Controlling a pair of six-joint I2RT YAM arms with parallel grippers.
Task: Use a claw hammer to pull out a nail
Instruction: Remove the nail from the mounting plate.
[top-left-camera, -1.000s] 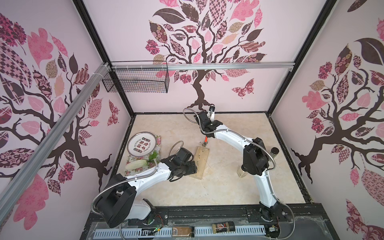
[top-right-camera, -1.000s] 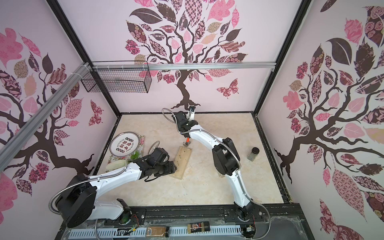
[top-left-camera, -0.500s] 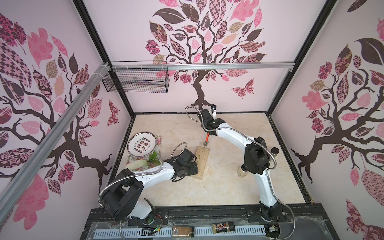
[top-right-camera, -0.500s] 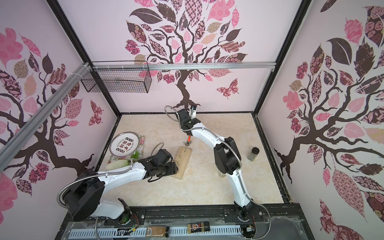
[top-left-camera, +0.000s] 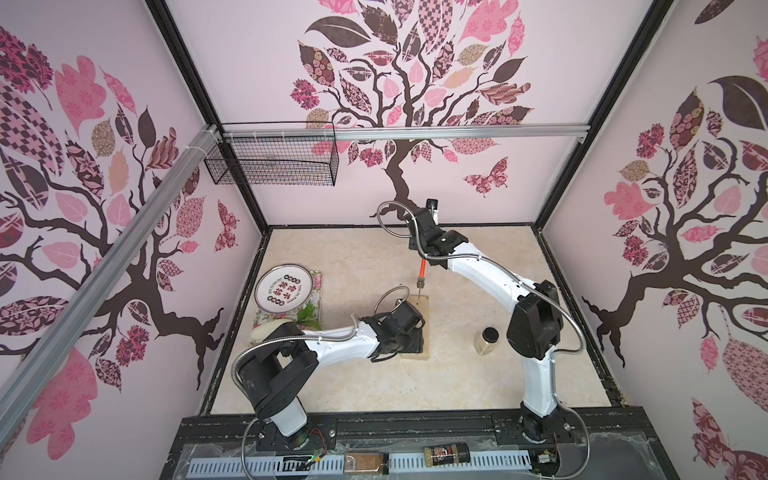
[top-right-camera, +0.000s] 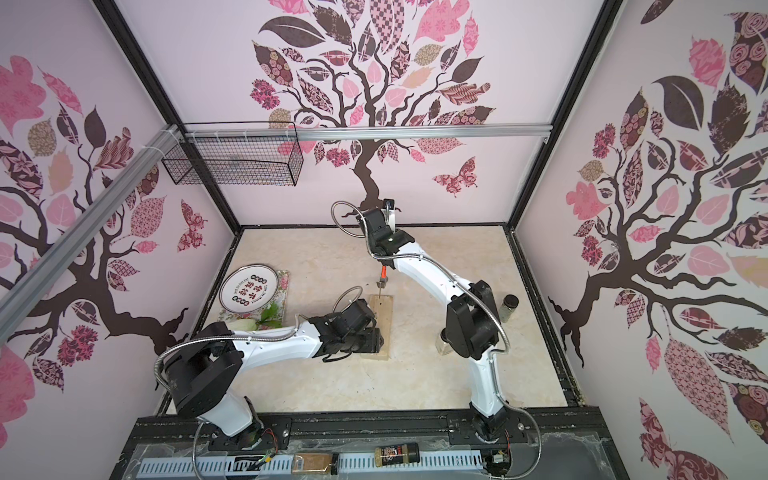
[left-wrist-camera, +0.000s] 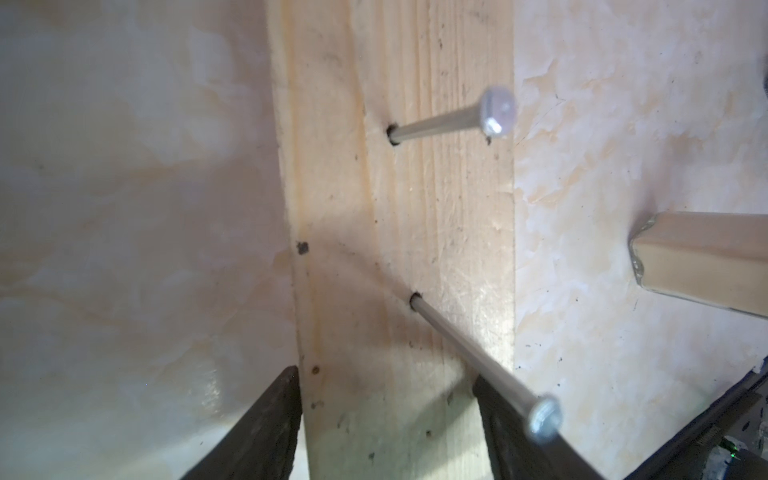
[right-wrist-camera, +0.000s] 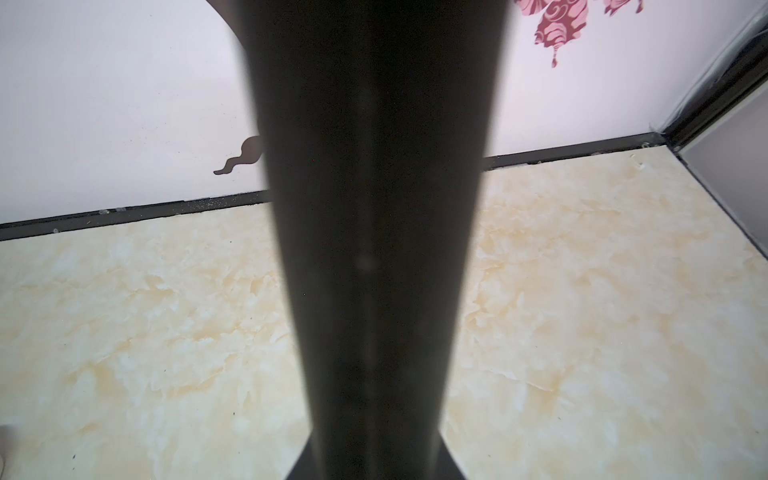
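Crockery lies well to the left of the pale wooden block (top-left-camera: 419, 307): a patterned plate (top-left-camera: 284, 288) on a floral mat (top-left-camera: 316, 277), with a white vegetable (top-left-camera: 266, 331) and green leaves (top-left-camera: 308, 314) at the mat's near edge. Over the block's near end lies the left gripper (top-left-camera: 412, 345). In its wrist view the dark fingers (left-wrist-camera: 257, 432) stand apart, one to each side of the block, and whether they press the wood I cannot tell. Two nails (left-wrist-camera: 453, 123) stand out of the block's top face, most of each shank bare. Above the block's far end the claw hammer (top-left-camera: 421, 272) hangs head down, its steel head at the top of a nail (top-left-camera: 419, 293) standing there; whether the claw hooks it is too small to tell. Beyond that end the right gripper (top-left-camera: 424, 251) is clenched on the hammer's black handle (right-wrist-camera: 374, 249). A dark-lidded jar (top-left-camera: 487, 341) stands on the surface (top-left-camera: 353, 257) to the right of the block.
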